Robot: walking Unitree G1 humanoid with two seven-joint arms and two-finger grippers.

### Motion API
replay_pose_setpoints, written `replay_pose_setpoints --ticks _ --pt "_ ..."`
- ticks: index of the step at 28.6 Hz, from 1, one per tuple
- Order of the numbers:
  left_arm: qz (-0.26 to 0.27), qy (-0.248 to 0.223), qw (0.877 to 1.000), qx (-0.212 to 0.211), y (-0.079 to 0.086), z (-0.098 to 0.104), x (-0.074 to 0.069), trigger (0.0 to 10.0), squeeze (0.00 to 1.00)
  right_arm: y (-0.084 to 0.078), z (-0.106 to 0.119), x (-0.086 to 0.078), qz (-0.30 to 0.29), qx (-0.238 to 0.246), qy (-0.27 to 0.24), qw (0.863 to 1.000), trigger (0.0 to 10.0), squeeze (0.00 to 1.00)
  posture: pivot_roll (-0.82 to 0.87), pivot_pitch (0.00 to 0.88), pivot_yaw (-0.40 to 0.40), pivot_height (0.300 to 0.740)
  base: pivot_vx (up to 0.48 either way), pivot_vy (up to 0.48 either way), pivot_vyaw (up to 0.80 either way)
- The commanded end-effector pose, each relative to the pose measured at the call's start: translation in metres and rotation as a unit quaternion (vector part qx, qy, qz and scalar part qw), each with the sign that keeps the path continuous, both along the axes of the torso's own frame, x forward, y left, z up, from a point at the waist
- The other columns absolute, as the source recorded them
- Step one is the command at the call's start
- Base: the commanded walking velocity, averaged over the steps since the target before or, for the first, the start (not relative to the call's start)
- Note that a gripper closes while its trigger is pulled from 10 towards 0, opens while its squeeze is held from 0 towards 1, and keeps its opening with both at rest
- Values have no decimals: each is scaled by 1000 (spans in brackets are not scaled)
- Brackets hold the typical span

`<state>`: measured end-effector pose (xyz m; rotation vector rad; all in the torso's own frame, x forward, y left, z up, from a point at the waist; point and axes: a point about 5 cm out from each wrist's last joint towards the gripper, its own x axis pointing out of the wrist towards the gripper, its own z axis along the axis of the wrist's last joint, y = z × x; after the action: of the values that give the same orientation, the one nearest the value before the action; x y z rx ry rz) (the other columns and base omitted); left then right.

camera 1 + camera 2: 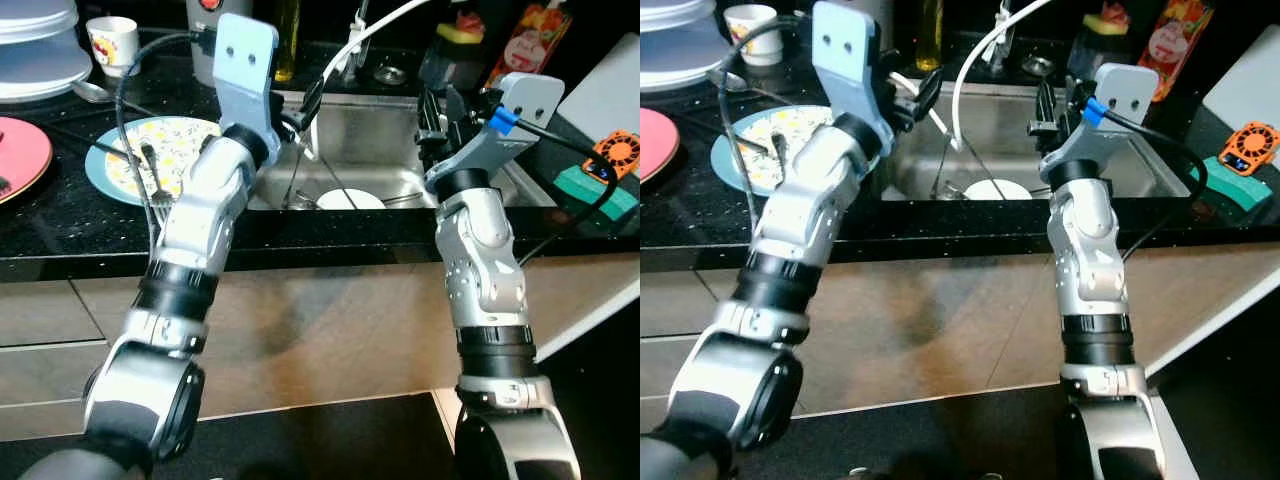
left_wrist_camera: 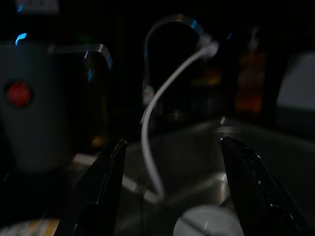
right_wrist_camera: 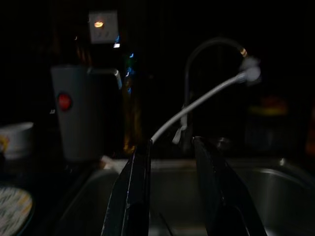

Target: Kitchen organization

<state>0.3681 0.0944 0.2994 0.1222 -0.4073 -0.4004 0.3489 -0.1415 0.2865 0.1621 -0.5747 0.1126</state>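
1. One steel sink [image 1: 380, 130], rectangular and shiny, sunk into a black speckled counter [image 1: 60, 225]; one round white dish [image 1: 350, 199] on the sink bottom, beside thin metal utensils too small to count.
2. One white hose [image 1: 335, 55], thin and curved, arching down from the tap into the basin.
3. Two grippers above the sink: left gripper [image 2: 170, 191] near the basin's left edge, black fingers spread wide, holding nothing; right gripper [image 3: 172, 191] over the basin's right part, fingers set narrow, nothing between them.
4. One round blue-rimmed plate [image 1: 150, 150], yellow-patterned, on the counter left of the sink, a fork [image 1: 155, 185] lying on it.
5. One pink plate [image 1: 20, 155] further left, one stack of white plates [image 1: 35, 50] behind it, one small patterned cup [image 1: 112, 42], one spoon [image 1: 95, 92].
6. One grey tumbler [image 3: 78, 110] with a red label behind the sink's left corner.
7. One green sponge [image 1: 590, 185] and one orange ribbed object [image 1: 622, 155] on the right.
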Motion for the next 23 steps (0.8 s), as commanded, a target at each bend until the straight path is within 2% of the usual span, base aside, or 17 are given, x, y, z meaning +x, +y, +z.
replay_pose_setpoints --ticks 1,3,4,5,6,7,8,10,12,14,15,16,17,19,20,22,23 --pt "9 -8 1000 9 2 0 -12 10000 0 -8 -12 1 -18 20 27 999 10000 0 193 87 -74 740 0 0 0" --pt "15 -2 999 -37 11 -8 -32 10000 0 -20 -32 2 -47 65 68 994 10000 0 220 81 -46 740 0 0 0" --pt "10 11 997 -71 12 -12 -40 10000 0 -23 -38 1 -54 72 74 993 10000 0 222 79 -39 740 0 0 0" --pt "10 11 997 -71 12 -12 -40 10000 0 -23 -38 1 -54 72 74 993 10000 0 222 79 -39 740 0 0 0" --pt "5 21 996 -88 13 -16 -47 10000 0 -24 -42 -1 -58 71 76 993 10000 0 221 78 -32 740 0 0 0" --pt "5 21 996 -88 13 -16 -47 10000 0 -24 -42 -1 -58 71 76 993 10000 0 221 78 -32 740 0 0 0" --pt "3 18 997 -81 14 -18 -53 10000 0 -23 -44 -2 -62 60 74 993 10000 0 221 76 -26 740 0 0 0" --pt "13 8 999 -52 22 -15 -56 10000 0 -21 -49 -4 -66 49 74 994 10000 0 234 69 -13 740 0 0 0" --pt "37 -5 999 -16 38 -7 -51 10000 0 -19 -52 -5 -67 50 77 994 10000 0 235 62 3 740 0 0 0" --pt "37 -5 999 -16 38 -7 -51 10000 0 -19 -52 -5 -67 50 77 994 10000 0 235 62 3 740 0 0 0" --pt "46 -9 999 -5 44 -4 -50 10000 0 -19 -53 -5 -67 50 78 993 10000 0 235 61 6 740 0 0 0" --pt "64 -6 997 31 56 -1 -43 10000 0 -18 -53 -5 -68 44 76 994 10000 0 230 58 18 740 0 0 0" --pt "82 17 994 69 69 -2 -38 10000 0 -17 -53 -6 -69 33 75 994 10000 0 230 58 20 740 0 0 0" --pt "113 58 979 157 98 -4 -28 10000 0 -14 -52 -7 -63 4 68 996 10000 0 230 61 23 740 0 0 0" --pt "113 58 979 157 98 -4 -28 10000 0 -14 -52 -7 -63 4 68 996 10000 0 230 61 23 740 0 0 0" --pt "131 80 963 223 119 -4 -25 10000 0 -15 -52 -8 -59 -5 65 996 10000 0 229 65 22 740 0 0 0" --pt "131 80 963 223 119 -4 -25 10000 0 -15 -52 -8 -59 -5 65 996 10000 0 229 65 22 740 0 0 0"
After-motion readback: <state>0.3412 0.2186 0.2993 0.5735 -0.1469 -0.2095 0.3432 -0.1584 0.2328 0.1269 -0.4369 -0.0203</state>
